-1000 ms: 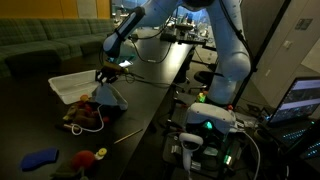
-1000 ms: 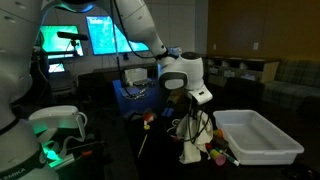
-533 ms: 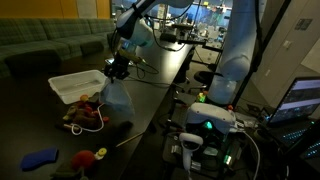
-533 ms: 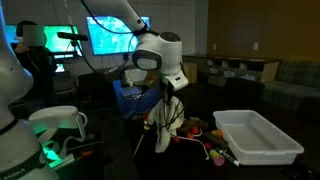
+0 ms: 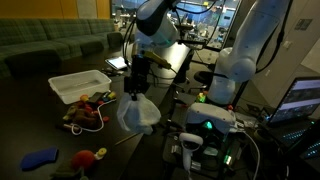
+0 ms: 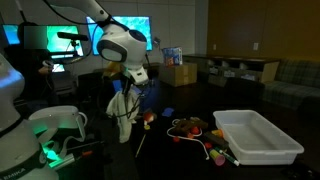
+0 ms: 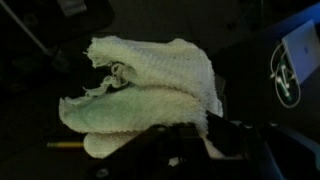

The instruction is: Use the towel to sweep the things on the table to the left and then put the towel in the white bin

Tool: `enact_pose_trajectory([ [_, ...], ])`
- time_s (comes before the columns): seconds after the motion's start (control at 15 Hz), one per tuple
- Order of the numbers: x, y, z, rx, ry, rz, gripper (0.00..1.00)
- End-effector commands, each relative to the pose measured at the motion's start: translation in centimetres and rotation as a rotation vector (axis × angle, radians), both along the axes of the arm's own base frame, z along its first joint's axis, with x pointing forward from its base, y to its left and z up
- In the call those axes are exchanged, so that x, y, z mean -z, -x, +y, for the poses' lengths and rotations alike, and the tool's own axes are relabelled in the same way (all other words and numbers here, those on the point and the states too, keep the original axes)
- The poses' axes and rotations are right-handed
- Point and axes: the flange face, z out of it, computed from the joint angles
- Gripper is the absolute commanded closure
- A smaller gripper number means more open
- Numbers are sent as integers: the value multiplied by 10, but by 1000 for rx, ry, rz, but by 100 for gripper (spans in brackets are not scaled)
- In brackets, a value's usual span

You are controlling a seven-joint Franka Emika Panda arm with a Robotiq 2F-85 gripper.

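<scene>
1. Jaws: closed on the bunched top of the towel (image 5: 137, 113). The fabric hangs below them as a loose bundle in both ext. views (image 6: 122, 112).
2. Towel vs. tabletop (image 5: 100, 138): the lower end hangs low. It doesn't touch the tabletop.
3. White bin (image 5: 80, 85) sits on the tabletop, well apart from the towel. It also shows at the far side of an ext. view (image 6: 255, 137).
4. Things (image 5: 85, 112): a red/yellow/orange cluster just beside the bin, betw. bin and towel (image 6: 195, 130).
5. Blue item (image 5: 40, 158) and red-yellow item (image 5: 90, 156) lie apart from the cluster, nr. the tabletop's near end.
6. Wrist view: the towel (image 7: 150, 95) fills the centre, folded and creased, w/ a greenish tint on its lower fold.
</scene>
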Motion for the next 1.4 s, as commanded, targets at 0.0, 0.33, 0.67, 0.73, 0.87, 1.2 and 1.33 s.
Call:
enact_pose_trajectory([
  [0.0,43,31,53,-146,-62,131,91],
  [0.33,102,19,63,-158,47,241,91],
  [0.67,157,-27,31,-43,201,208,91],
  [0.73,162,-34,23,-19,222,207,91],
  [0.87,177,-46,6,21,270,205,91],
  [1.2,203,-71,-24,81,381,221,91],
  [1.33,205,-86,-26,80,417,216,91],
])
